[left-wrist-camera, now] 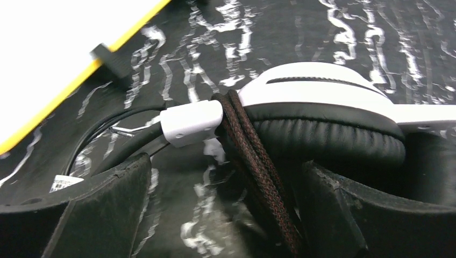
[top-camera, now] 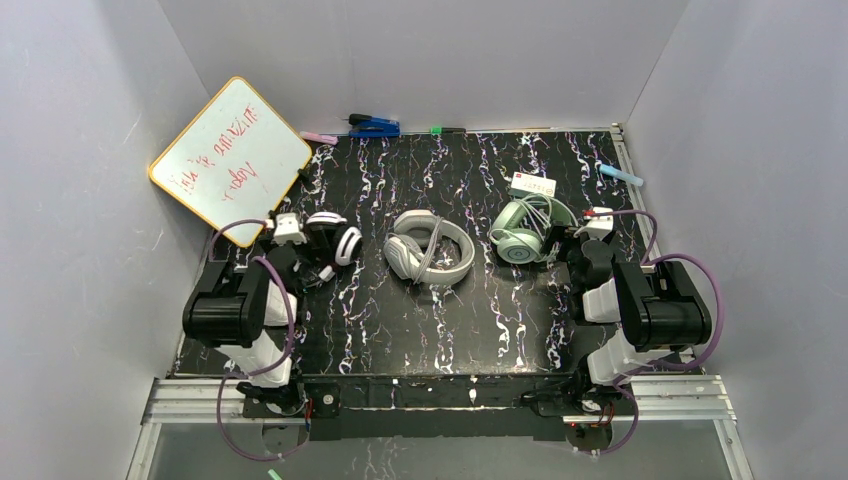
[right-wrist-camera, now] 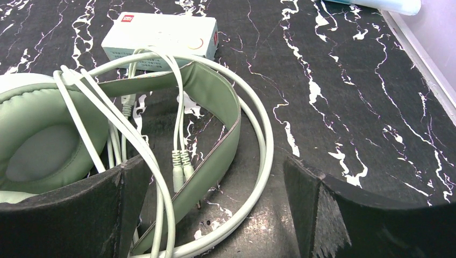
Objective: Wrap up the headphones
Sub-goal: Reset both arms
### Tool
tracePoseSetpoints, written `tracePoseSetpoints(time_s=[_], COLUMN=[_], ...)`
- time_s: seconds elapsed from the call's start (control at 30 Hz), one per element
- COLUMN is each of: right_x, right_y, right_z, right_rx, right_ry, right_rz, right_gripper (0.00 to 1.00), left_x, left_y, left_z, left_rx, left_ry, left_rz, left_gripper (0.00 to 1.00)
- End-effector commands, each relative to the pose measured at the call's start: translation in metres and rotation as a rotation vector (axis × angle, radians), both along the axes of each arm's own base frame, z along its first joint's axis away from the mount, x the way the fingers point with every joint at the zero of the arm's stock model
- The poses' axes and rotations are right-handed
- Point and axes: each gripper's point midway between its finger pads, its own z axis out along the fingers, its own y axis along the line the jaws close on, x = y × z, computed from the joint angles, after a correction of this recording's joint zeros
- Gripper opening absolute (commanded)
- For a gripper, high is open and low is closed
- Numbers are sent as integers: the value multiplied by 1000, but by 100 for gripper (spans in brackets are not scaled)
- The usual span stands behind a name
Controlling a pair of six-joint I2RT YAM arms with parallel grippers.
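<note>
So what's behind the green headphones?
A small white box lies on the table just behind the green headphones. Their pale cable crosses its near edge, hiding a bit of it.

We are seeing two lines of red handwriting on the whiteboard (top-camera: 232, 160), but we are not managing to read any word of it. The white box (right-wrist-camera: 161, 40) is carrying a small red logo, too blurred to read. A small white tag (left-wrist-camera: 67, 183) is showing print too fine to read
</note>
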Motion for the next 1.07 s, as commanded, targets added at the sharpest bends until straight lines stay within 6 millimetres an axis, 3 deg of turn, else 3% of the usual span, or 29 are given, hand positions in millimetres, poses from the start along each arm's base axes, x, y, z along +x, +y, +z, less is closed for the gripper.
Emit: tracePoseSetpoints(time_s=[0.0, 0.13, 1.03], right_x=[2, 2, 2], right_y=[-6, -6, -6], right_z=[-5, -5, -5], right_rx=[-32, -32, -32], right_ry=[24, 23, 24], right_rz=[-16, -18, -18], right_gripper=[99, 99, 99], left_x=[-4, -1, 2], left_y=[-28, -11, -12], left_z=[-18, -18, -21], left_rx=[181, 168, 144], left_ry=[63, 72, 87], left_rz=[-106, 23, -12], left_gripper=[96, 98, 98])
